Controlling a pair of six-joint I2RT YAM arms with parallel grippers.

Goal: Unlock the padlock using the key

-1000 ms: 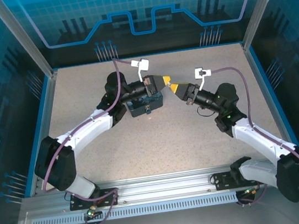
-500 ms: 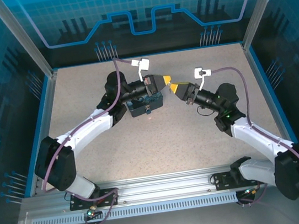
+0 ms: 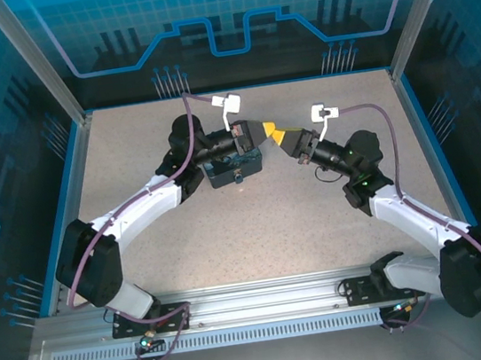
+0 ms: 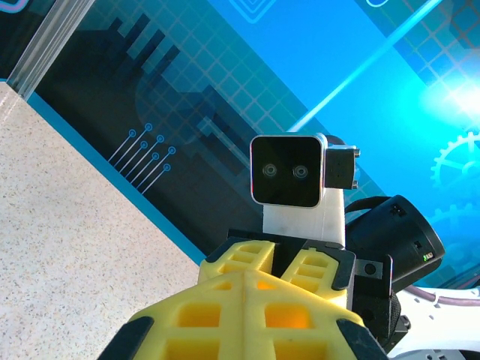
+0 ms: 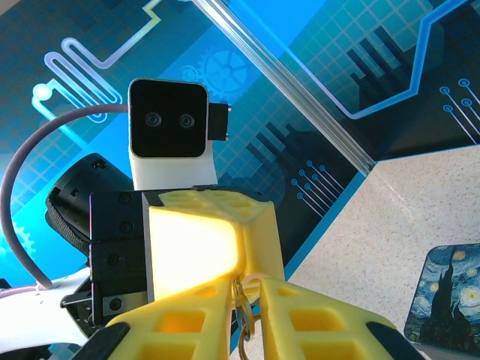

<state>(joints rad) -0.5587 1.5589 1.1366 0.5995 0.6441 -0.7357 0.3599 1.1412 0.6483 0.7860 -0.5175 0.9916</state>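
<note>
We see the speckled table carrying the dark-blue tin box. By its far right corner the left fingers, pressed fully together, meet the right fingers tip to tip. The right pair stands part open around a thin silvery piece; key or padlock shackle, we cannot tell.

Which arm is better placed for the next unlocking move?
Right, probably: a thin silvery piece sits between the fingers of the right gripper, at the tips of the shut left gripper.
</note>
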